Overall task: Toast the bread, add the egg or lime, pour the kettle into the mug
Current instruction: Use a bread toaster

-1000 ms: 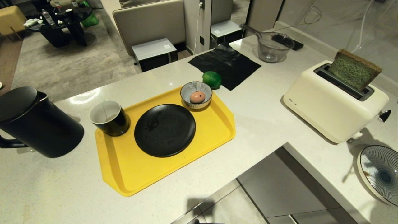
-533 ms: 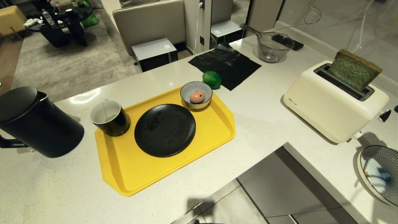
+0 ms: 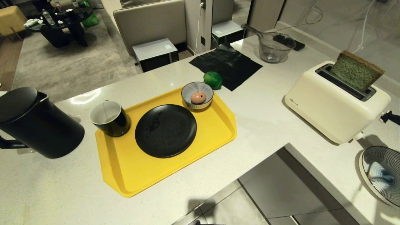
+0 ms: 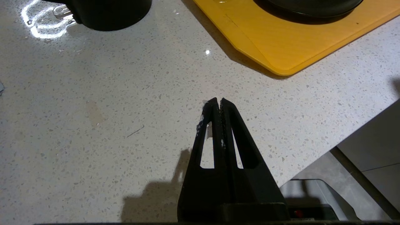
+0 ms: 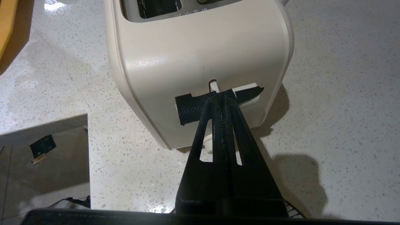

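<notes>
The bread [image 3: 356,70], a green slice with a brown crust, stands high out of the far slot of the cream toaster [image 3: 331,103]. My right gripper [image 5: 222,95] is shut and empty, its tips at the toaster's black-padded lever [image 5: 190,107]; the head view shows it [image 3: 395,118] at the right edge. On the yellow tray [image 3: 131,175] are the mug [image 3: 109,118], a black plate [image 3: 165,129] and a striped bowl [image 3: 187,90] holding the egg [image 3: 198,97]. Behind the tray lies the lime [image 3: 212,79]. At far left stands the kettle [image 3: 34,123]. My left gripper [image 4: 218,101] hangs shut over bare counter near the tray's corner.
A black cloth [image 3: 225,64] and a glass jug [image 3: 275,47] sit at the back of the counter. A striped plate [image 3: 382,173] lies near the front right edge. The counter is L-shaped, with open floor [image 3: 275,193] in its inner corner.
My right gripper has come down a little at the toaster's lever end. Everything else on the counter is where it was.
</notes>
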Controlling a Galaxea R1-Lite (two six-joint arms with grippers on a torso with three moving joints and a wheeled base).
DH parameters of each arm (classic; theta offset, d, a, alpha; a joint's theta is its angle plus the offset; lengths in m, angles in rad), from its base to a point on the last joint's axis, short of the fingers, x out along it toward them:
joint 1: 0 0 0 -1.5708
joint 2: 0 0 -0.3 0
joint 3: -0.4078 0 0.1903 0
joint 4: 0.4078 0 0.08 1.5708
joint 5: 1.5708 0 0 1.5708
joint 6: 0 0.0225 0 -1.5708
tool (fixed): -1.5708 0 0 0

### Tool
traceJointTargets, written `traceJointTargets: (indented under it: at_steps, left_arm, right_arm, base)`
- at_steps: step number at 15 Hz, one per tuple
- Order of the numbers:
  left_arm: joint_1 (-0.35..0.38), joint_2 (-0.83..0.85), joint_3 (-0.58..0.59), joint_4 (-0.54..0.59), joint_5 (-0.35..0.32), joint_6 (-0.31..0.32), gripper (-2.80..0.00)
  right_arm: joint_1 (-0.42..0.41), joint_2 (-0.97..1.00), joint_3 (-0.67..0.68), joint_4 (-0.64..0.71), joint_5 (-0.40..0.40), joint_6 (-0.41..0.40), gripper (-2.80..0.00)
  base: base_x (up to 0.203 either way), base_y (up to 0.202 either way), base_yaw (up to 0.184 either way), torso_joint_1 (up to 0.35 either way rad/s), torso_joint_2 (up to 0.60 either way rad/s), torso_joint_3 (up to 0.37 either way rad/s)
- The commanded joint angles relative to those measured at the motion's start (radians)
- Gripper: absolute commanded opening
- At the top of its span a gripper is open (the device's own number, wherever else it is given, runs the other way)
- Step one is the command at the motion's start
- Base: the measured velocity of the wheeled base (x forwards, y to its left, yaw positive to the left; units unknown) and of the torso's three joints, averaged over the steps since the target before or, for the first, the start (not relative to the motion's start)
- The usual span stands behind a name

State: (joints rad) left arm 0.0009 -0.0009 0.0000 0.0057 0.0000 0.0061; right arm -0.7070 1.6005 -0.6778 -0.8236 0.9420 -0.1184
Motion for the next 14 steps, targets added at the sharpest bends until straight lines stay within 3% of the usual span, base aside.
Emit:
traceJointTargets:
  at_steps: [1, 14]
  left_arm:
    - [0.002, 0.001, 0.000, 0.000, 0.000, 0.000, -2.80]
    - [0.001, -0.001, 0.001, 0.000, 0.000, 0.000, -2.80]
  right_arm:
    - [0.006, 0.002, -0.007, -0.008, 0.006, -0.001, -2.80]
    - [0.041, 0.057, -0.016, -0.008, 0.010, -0.042, -2.80]
  base:
    - [0.000, 0.000, 0.000, 0.000, 0.00, 0.000]
    - [0.000, 0.000, 0.000, 0.000, 0.00, 0.000]
